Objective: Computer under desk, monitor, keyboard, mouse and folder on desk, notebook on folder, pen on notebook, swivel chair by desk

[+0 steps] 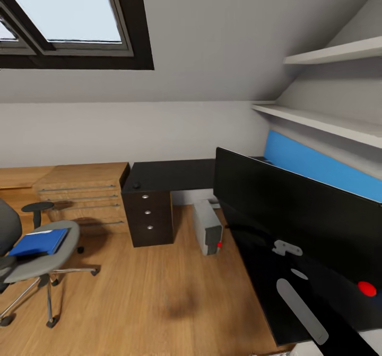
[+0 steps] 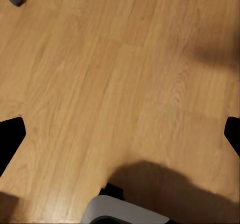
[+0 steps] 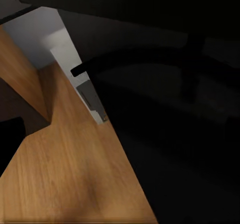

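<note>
While the folder (image 1: 40, 241) lies flat on the swivel chair (image 1: 50, 258) seat, off toward the left arm's side, the left arm's fingers are spread wide open.

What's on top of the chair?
A blue folder lies flat on the chair seat. It looks like the only thing there, though whether anything lies under it cannot be seen because it covers that part of the seat.
</note>
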